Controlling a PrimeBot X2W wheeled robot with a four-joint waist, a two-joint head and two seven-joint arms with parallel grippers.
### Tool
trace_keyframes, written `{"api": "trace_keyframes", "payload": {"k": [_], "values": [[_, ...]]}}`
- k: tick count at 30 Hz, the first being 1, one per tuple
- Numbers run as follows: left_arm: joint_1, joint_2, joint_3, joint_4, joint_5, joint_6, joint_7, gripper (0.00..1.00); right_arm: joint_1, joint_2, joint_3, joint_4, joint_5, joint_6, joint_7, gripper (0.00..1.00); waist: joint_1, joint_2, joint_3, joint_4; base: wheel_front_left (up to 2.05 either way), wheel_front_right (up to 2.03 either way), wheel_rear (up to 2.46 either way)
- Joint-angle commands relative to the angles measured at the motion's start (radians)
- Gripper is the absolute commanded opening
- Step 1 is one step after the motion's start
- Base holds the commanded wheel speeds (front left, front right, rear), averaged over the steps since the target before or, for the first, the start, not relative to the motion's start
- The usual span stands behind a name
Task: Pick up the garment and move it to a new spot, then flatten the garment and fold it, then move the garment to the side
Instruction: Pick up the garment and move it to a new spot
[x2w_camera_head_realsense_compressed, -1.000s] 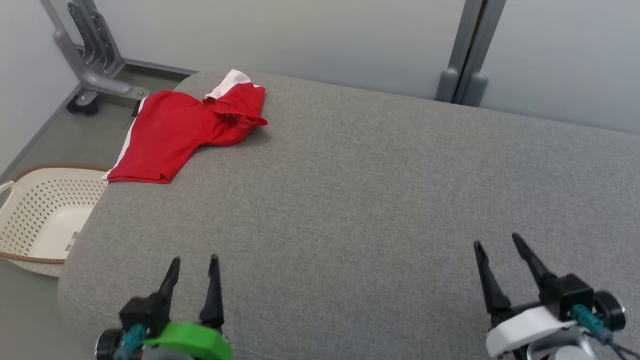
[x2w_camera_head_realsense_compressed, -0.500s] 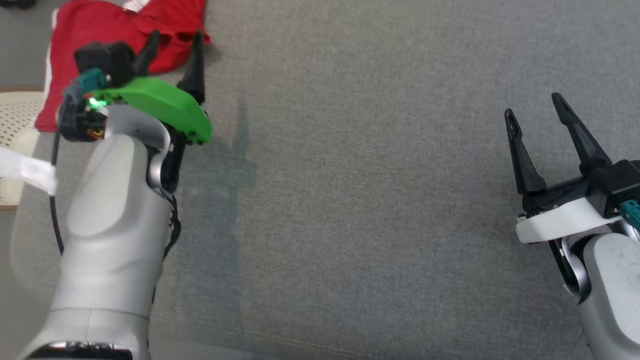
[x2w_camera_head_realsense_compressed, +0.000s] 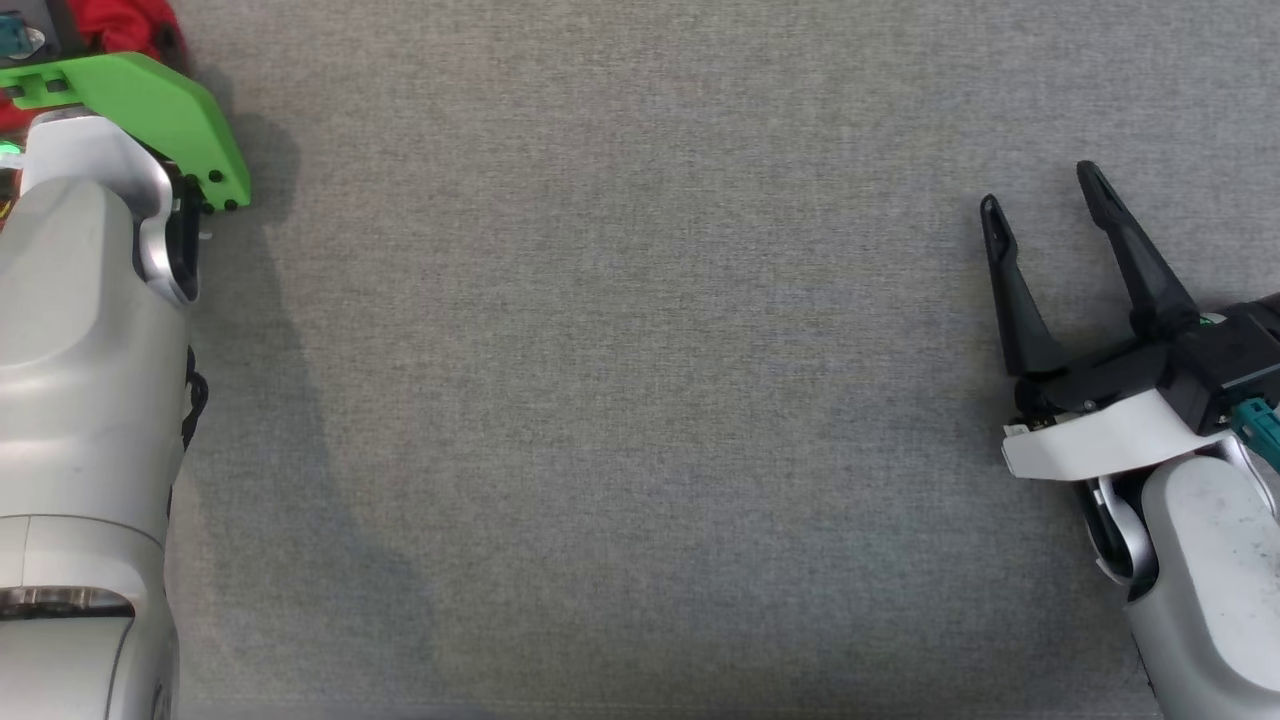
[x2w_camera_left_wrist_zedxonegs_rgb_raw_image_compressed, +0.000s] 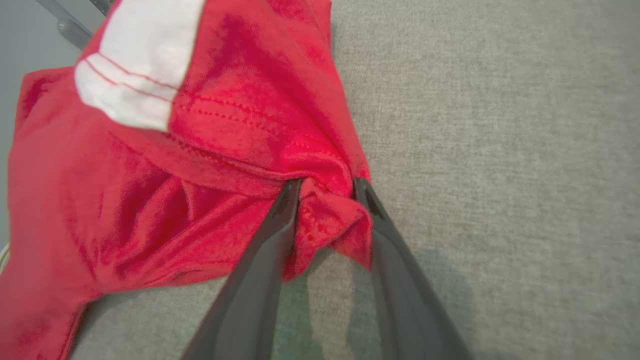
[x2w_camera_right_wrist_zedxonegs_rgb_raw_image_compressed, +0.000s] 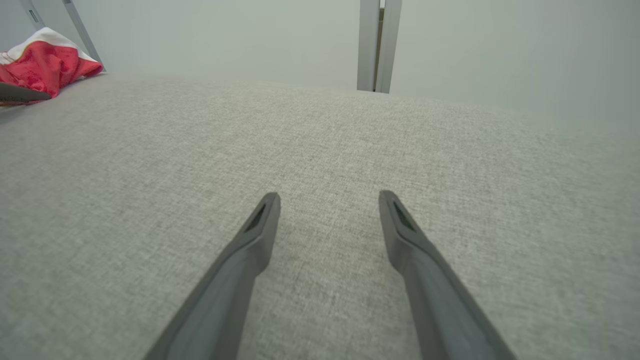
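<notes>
We identify a robot test cell: bare pale wall panels (x2w_camera_right_wrist_zedxonegs_rgb_raw_image_compressed: 225, 35) and a grey metal post (x2w_camera_right_wrist_zedxonegs_rgb_raw_image_compressed: 375, 45) at top centre, behind a grey upholstered work surface (x2w_camera_head_realsense_compressed: 640, 400).

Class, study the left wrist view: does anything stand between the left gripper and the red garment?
Nothing visible does. The left gripper straddles a bunched fold of the garment, which lies on the grey cushion; whether it grips the fold firmly is unclear.

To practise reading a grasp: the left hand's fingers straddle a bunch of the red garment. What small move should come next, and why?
Probably close the left hand firmly on that bunch before lifting. Its fingers stand apart either side of a gathered fold of the red garment, which lies on the grey cushion, so the pinch looks unfinished.
</notes>
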Motion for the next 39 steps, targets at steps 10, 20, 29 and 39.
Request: {"api": "trace_keyframes", "payload": {"k": [10,20,29,39], "values": [[0.044,-0.024,-0.029,-0.074,-0.031,-0.13,-0.087,0.0,0.096,0.065,-0.016,0.066,0.019,-0.002,0.004,1.0,-0.0001,0.0,-0.191,-0.037,0.0,0.0,0.0],[0.223,-0.137,-0.132,-0.522,-0.178,-0.191,0.038,0.0,0.171,0.12,-0.012,0.092,0.018,-0.002,0.003,1.0,-0.0001,0.0,-0.374,-0.083,0.0,0.0,0.0],[0.465,-0.157,-0.233,-1.139,-0.46,-0.122,0.279,0.0,0.196,0.14,-0.019,0.102,0.024,-0.002,0.003,1.0,-0.0001,0.0,-0.468,-0.18,0.0,0.0,0.0],[0.513,-0.157,-0.296,-1.504,-0.722,0.136,0.362,0.0,0.208,0.17,-0.034,0.092,0.033,-0.002,0.003,1.0,-0.0001,0.0,-0.473,-0.3,0.0,0.0,0.0]]}}
